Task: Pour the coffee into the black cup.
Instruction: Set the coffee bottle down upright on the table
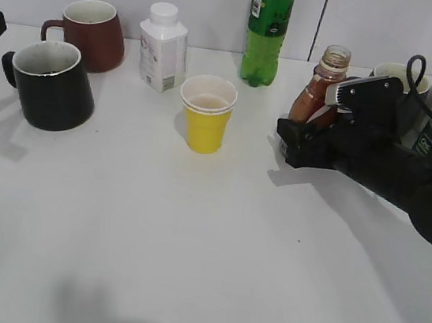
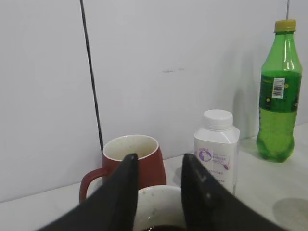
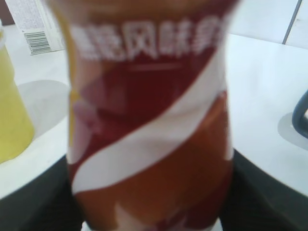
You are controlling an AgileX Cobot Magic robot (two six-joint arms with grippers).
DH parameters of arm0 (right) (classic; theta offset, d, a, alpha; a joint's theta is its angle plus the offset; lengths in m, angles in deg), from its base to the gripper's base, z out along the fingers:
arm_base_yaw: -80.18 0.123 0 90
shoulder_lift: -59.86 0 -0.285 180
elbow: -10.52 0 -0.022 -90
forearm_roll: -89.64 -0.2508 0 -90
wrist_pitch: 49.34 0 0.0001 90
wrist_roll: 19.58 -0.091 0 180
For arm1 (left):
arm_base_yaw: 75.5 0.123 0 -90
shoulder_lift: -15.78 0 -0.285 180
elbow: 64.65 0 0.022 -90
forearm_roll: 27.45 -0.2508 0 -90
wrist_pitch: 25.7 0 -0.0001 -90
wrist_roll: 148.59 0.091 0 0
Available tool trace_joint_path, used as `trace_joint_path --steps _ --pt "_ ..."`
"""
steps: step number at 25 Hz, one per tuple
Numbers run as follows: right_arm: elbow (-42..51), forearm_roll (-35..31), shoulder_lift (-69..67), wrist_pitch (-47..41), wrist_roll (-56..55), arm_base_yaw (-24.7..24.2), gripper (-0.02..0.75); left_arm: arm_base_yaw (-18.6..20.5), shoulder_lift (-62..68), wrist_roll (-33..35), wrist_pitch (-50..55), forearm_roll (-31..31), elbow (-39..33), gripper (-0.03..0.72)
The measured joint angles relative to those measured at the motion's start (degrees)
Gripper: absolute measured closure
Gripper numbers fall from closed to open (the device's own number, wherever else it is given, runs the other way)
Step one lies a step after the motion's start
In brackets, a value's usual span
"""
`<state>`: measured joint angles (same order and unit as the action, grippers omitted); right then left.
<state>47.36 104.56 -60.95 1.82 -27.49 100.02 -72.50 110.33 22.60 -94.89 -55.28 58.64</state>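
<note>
The left hand [image 2: 156, 192] sits at the far left edge of the worktop [image 1: 210, 264], fingers spread and gripping nothing. The black cup [image 1: 51, 84] stands directly below and just ahead of that hand; the wrist view shows its pale interior between the fingers. Beyond the hand stands a red mug [image 2: 130, 161], with a white bottle [image 2: 216, 147] and a green bottle [image 2: 279, 91] off to its right. A yellow cup [image 1: 206, 112] stands at mid-worktop, between the two hands.

The right hand [image 1: 302, 141] is set around the lower body of the coffee bottle [image 1: 321, 92], which is upright, uncapped, and fills the right wrist view. The fingers flank it on both sides and still hold it.

Step in hand, by judgement: setting the bottle back down before the release. The next move calls for opening the right hand and letting the bottle go where it stands.
</note>
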Motion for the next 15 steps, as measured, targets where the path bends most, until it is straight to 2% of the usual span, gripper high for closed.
trace_joint_path --steps 7,12,15 --pt "0.0 -0.4 -0.1 0.3 0.3 0.0 0.2 0.0 0.0 -0.2 0.0 -0.7 0.0 0.445" --pt "0.0 0.1 0.5 -2.0 0.3 0.0 0.091 0.0 0.0 -0.4 0.0 -2.2 0.0 0.445" --pt "0.6 0.1 2.7 -5.0 0.3 0.0 0.073 -0.1 -0.3 -1.5 0.0 -2.2 0.0 0.445"
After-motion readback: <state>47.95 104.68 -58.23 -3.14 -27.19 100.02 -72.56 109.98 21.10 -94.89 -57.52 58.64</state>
